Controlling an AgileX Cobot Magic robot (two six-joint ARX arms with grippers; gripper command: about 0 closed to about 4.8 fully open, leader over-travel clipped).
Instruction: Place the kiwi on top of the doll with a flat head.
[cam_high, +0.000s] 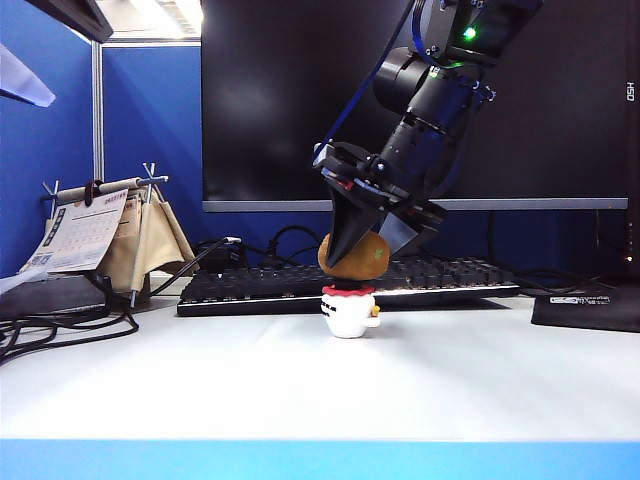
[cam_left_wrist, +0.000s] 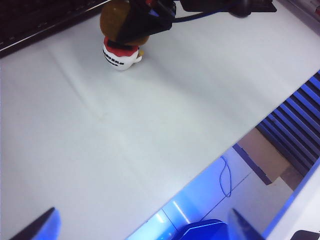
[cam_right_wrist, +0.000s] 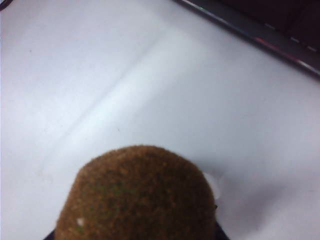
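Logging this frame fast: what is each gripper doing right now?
Left gripper: open, empty, hanging over the table's near edge.
Right gripper: shut on the kiwi, right over the doll.

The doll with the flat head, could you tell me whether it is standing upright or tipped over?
Upright: the doll stands on the table, red top level, with the kiwi above it in the right gripper.

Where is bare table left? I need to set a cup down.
Free: the white table in front of the doll, toward its blue edge. Crowded: the keyboard behind, and the right tool holding the kiwi there.
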